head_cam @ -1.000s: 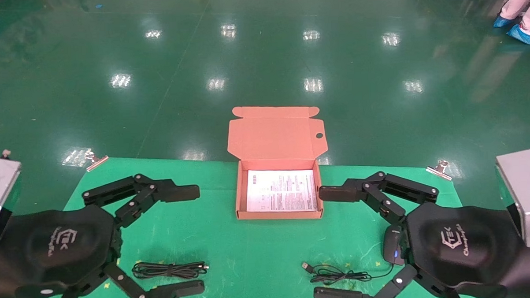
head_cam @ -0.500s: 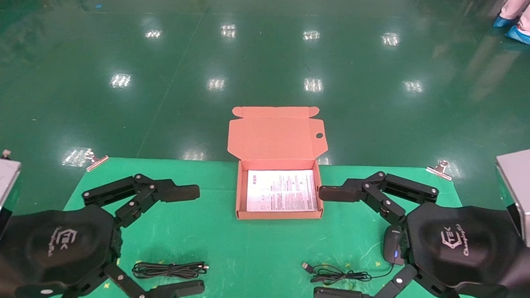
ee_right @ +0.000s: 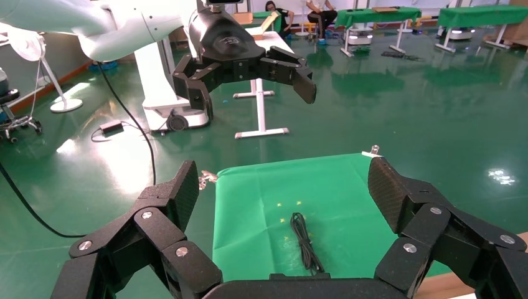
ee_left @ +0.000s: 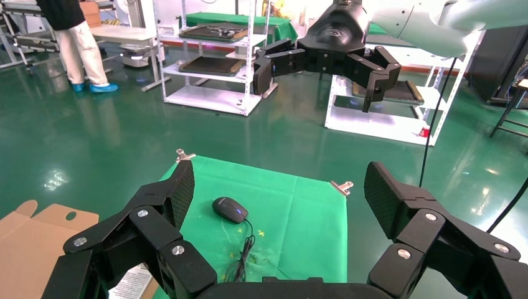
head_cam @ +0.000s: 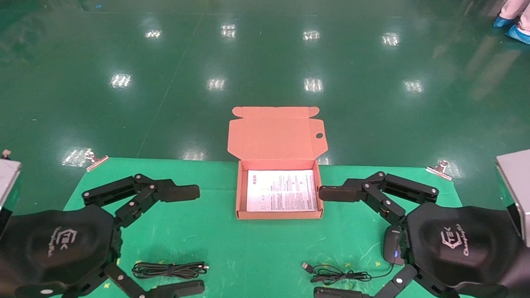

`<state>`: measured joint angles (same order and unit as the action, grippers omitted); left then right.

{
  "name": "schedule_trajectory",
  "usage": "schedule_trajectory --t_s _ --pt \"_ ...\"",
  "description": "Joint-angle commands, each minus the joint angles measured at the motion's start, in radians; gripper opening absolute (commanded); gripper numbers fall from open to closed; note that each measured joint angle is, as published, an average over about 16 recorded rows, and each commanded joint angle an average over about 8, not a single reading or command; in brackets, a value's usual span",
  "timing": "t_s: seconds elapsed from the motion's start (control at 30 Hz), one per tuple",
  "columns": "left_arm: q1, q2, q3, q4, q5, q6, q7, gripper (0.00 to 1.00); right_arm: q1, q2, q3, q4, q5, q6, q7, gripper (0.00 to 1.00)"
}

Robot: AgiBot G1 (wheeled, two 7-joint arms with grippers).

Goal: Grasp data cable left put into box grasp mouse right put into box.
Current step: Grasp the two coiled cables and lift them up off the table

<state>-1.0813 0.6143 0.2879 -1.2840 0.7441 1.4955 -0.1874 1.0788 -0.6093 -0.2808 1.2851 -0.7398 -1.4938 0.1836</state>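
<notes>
The data cable (head_cam: 168,270), a tied black bundle, lies on the green cloth at front left, between the fingers of my left gripper (head_cam: 193,239), which is open and empty above it. It also shows in the right wrist view (ee_right: 303,240). The black mouse (head_cam: 392,246) with its blue light lies at front right, partly hidden under my right gripper (head_cam: 328,244), which is open and empty. The mouse also shows in the left wrist view (ee_left: 230,209). Its loose cord (head_cam: 340,276) trails left. The orange box (head_cam: 279,215) stands open in the middle, lid up, with a white sheet (head_cam: 280,190) inside.
The green cloth (head_cam: 251,251) covers the table and is held by metal clips (head_cam: 95,160) at its far corners. Beyond the far edge is shiny green floor. A person's feet in blue shoe covers (head_cam: 523,32) are at far right.
</notes>
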Motion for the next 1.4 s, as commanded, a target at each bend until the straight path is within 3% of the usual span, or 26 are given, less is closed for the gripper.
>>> schedule_trajectory --t_s 0.03,0.33,0.8,1.07,1.4 --pt "0.001 0.0 -0.001 -0.001 -0.002 0.001 0.001 1.0 -0.001 -0.001 0.0 -0.001 0.002 0.001 0.002 1.0" --pt "-0.066 0.009 0.06 -0.005 0.129 0.022 -0.008 1.0 0.057 0.007 -0.023 0.022 -0.105 -0.01 -0.048 1.0" --pt "-0.328 0.078 0.304 0.004 0.514 0.083 -0.033 1.0 0.323 -0.061 -0.233 0.063 -0.511 -0.067 -0.307 1.0" --pt "-0.457 0.142 0.503 0.009 0.71 0.083 -0.033 1.0 0.41 -0.105 -0.357 0.07 -0.704 -0.03 -0.44 1.0" --pt "-0.513 0.216 0.661 0.035 0.919 0.046 -0.021 1.0 0.403 -0.163 -0.436 0.073 -0.909 0.06 -0.531 1.0"
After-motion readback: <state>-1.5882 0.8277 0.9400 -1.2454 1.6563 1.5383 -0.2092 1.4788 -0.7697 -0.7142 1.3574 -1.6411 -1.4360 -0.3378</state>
